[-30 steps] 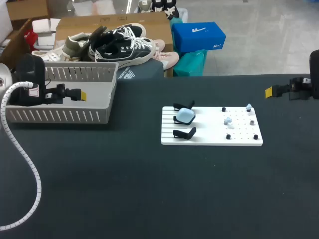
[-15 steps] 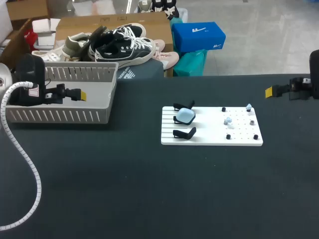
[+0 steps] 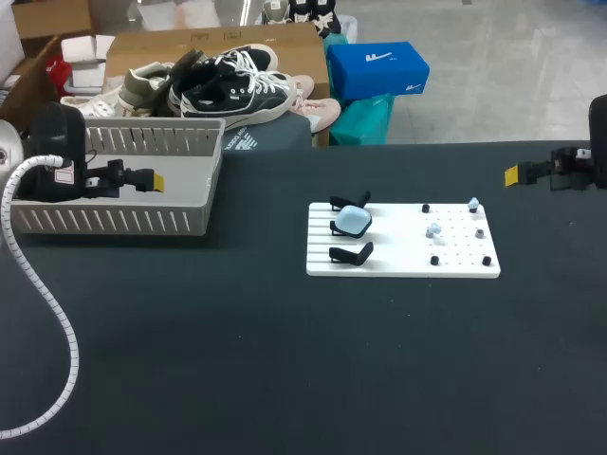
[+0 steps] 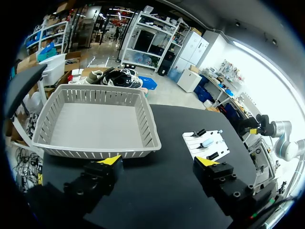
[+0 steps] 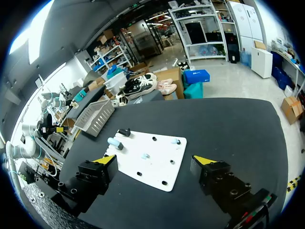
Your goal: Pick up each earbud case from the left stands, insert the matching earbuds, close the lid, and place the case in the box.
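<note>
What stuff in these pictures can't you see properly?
- Earbud case: too small in every view to tell whether its lid is open.
- Earbuds on the white board: tiny specks in all views; shape unclear.
- Right arm: cut off by the head view's edge.
- Basket floor: in the head view, partly hidden by its near wall.

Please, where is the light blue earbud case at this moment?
In the head view, the light blue earbud case sits on the middle black stand at the left end of the white board.

A wide table [image 3: 285, 360] with a plain matte black top, evenly lit.
</note>
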`<state>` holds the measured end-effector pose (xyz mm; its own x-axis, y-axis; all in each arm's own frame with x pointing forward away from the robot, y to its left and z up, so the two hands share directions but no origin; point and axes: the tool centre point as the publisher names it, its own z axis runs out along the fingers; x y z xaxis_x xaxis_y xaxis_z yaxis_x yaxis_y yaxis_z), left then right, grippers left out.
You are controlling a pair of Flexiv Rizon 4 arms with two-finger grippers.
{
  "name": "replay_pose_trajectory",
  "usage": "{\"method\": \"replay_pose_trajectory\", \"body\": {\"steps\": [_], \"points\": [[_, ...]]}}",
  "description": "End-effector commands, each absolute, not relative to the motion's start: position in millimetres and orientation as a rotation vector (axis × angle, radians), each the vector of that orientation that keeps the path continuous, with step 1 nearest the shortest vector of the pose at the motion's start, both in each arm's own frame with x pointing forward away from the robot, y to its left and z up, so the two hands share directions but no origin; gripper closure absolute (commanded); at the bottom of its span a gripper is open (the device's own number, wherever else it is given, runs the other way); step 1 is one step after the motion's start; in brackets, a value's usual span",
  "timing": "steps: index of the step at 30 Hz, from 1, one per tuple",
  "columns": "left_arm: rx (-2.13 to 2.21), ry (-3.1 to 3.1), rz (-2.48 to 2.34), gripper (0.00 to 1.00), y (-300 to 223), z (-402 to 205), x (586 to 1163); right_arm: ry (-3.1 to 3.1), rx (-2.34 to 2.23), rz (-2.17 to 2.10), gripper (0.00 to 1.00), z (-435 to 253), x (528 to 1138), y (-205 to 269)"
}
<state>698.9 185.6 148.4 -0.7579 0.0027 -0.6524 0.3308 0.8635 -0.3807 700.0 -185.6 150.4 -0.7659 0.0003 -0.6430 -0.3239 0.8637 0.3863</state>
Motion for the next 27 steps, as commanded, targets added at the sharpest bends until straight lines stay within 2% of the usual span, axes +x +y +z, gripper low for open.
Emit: {"method": "replay_pose_trajectory", "body": {"steps": [1,12,27], "points": [[0.32,2.361,-0.645,0.0,183.1,151.1,705.2,2.371,-0.236,0.645,0.0,149.6,700.9,-185.9],[0.755,2.195,-0.744,0.0,146.5,159.8,724.4,2.371,-0.236,0.645,0.0,149.6,700.9,-185.9],[1.414,1.857,-0.84,0.0,66.2,159.5,738.2,2.371,-0.236,0.645,0.0,149.6,700.9,-185.9]]}}
